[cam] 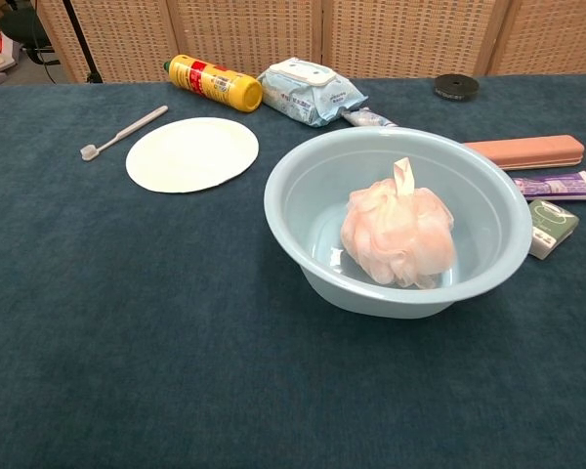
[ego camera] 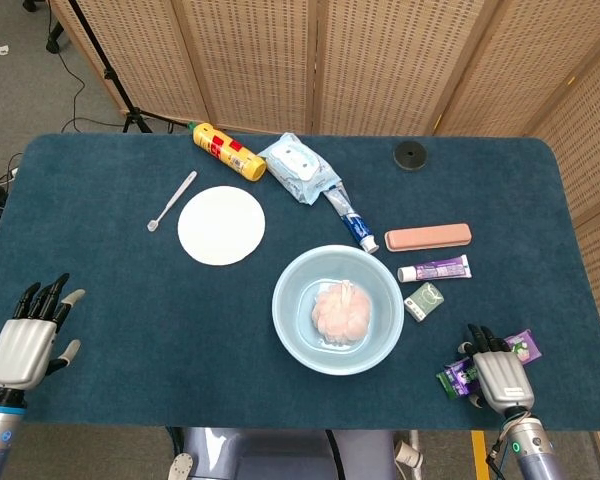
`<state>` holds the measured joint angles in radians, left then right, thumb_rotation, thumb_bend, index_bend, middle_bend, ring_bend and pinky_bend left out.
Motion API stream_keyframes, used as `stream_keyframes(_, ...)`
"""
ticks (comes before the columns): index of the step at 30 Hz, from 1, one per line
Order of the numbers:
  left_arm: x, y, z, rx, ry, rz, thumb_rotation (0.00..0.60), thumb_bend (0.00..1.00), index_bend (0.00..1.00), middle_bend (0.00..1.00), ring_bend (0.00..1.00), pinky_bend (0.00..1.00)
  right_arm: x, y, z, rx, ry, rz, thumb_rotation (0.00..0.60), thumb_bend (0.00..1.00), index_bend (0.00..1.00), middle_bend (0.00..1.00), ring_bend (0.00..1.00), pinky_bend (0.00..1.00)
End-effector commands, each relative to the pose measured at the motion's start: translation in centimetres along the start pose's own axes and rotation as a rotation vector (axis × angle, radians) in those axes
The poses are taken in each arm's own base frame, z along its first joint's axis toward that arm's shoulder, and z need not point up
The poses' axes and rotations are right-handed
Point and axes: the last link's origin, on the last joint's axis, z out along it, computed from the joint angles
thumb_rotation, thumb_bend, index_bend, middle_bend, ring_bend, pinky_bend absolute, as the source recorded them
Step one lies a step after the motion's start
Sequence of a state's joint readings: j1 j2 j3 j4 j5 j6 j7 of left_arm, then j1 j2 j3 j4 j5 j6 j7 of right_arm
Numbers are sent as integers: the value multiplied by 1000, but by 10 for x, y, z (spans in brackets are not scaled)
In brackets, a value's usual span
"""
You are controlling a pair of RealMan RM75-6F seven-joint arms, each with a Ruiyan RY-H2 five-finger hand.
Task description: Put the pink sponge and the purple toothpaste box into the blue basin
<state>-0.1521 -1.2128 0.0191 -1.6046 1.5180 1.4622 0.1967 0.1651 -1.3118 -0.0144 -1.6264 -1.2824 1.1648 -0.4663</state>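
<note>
The right hand (ego camera: 499, 378) lies over the purple toothpaste box (ego camera: 521, 347), fingers (ego camera: 477, 342) spread across it; whether they grip it I cannot tell. The box sits on the surface well right of the blue basin (ego camera: 292, 318), which holds the pink sponge (ego camera: 343, 310). The left hand (ego camera: 25, 340) hovers with fingers apart, holding nothing

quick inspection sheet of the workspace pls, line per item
surface: dark blue table, carpet-like top.
job's things: pink sponge inside blue basin; purple toothpaste box on the table, partly under right hand.
clutter: white plate, toothbrush, yellow bottle, wipes pack, toothpaste tubes, pink case, green box.
hands: right over the box, grip unclear; left hand open.
cables: nothing seen on table.
surroundings: wicker screens.
</note>
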Motion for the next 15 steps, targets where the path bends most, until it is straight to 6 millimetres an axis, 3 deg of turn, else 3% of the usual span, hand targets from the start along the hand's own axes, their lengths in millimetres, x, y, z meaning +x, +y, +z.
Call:
stream_keyframes(1,0,0,0,-1,0,-3,600,291,186,0,113,75,-1,0,1,-1,-7,1,600,53,400,185,143,283)
stream_keyframes(7,1,1,0,-2,10,-11,600,292,186,0,113,74,-2,0,3,-4,-10,-2,600,53,541,341,301,391)
stream_keyframes(15,2,0,0,0,18,-17,600,293,186,0,113,75,2,-3,4,-1,12,-12,600,90,647,404,354,432)
